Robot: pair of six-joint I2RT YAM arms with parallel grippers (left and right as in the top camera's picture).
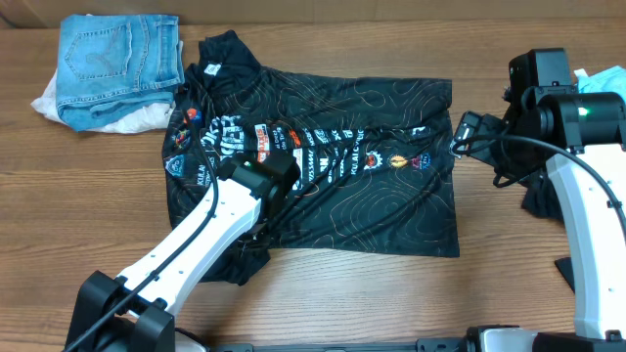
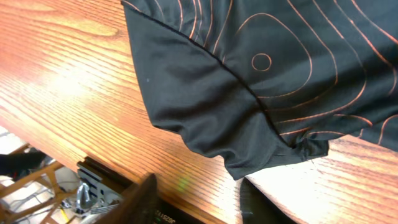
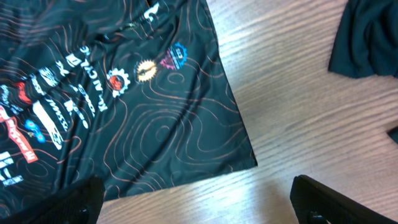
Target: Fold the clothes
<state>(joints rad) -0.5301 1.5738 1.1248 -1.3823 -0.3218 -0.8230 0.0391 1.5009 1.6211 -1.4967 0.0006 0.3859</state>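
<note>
Overhead, the black jersey [image 1: 391,196] lies rumpled, roughly rectangular, on woodgrain table [image 1: 509,279].

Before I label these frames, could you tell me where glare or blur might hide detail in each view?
Overhead: even light, sharp, though the black jersey swallows its folds. Left wrist: bright glare on the wooden table; the left tool's fingers are dark and out of focus. Right wrist: jersey print crisp, the right tool's fingers blurred at the bottom corners.
</note>
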